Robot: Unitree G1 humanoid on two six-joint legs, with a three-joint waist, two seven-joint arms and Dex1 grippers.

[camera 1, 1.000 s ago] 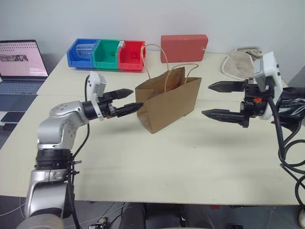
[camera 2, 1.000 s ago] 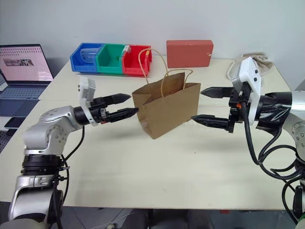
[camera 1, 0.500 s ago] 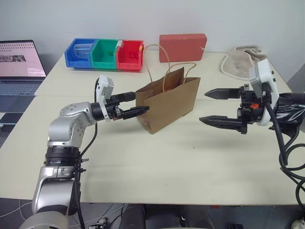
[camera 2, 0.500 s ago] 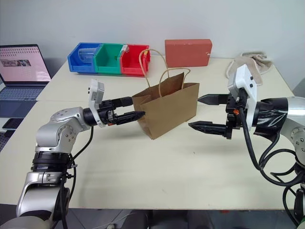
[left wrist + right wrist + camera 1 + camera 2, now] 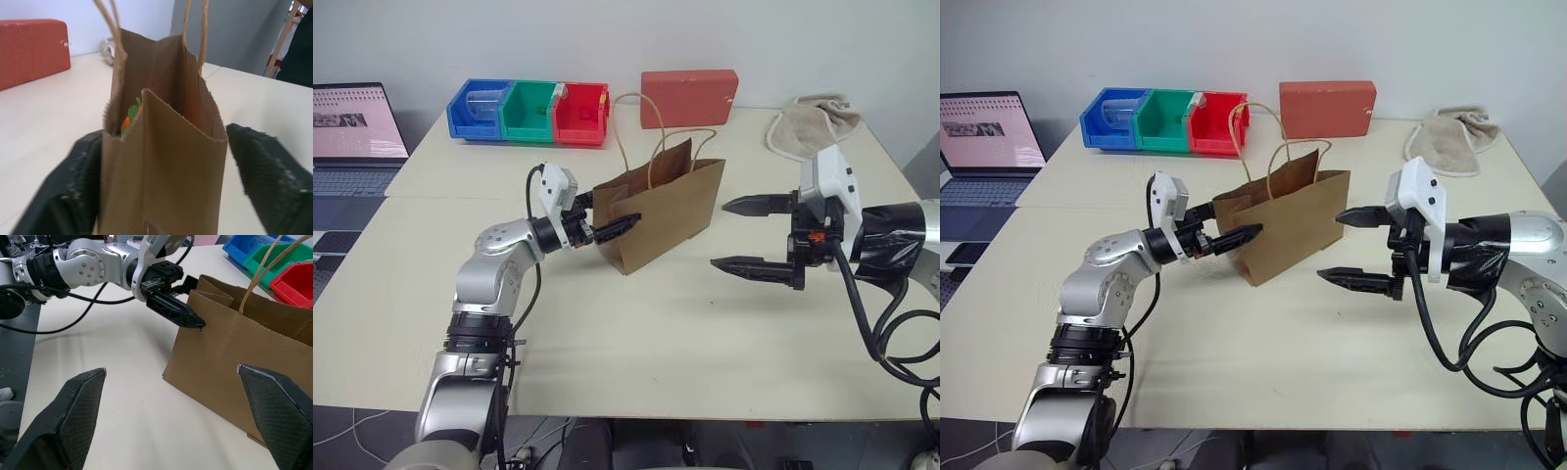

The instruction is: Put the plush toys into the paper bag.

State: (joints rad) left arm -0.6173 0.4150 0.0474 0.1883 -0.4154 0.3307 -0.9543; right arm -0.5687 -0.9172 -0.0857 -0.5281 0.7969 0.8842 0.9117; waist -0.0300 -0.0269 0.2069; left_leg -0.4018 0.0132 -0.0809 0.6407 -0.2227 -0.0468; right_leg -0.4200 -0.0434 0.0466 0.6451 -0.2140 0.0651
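Left eye view: red box (image 5: pixel 689 97) (upright) behind paper bag (image 5: pixel 666 213)

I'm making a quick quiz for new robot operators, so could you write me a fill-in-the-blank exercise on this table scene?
1. The left gripper has its fingers on either side of the narrow end of the ____ paper bag.
2. The right gripper hangs to the bag's right with its fingers ____.
3. Behind the bag stands a ____ box.
4. The row of bins runs blue, ____, red.

Missing words: brown; open; red; green
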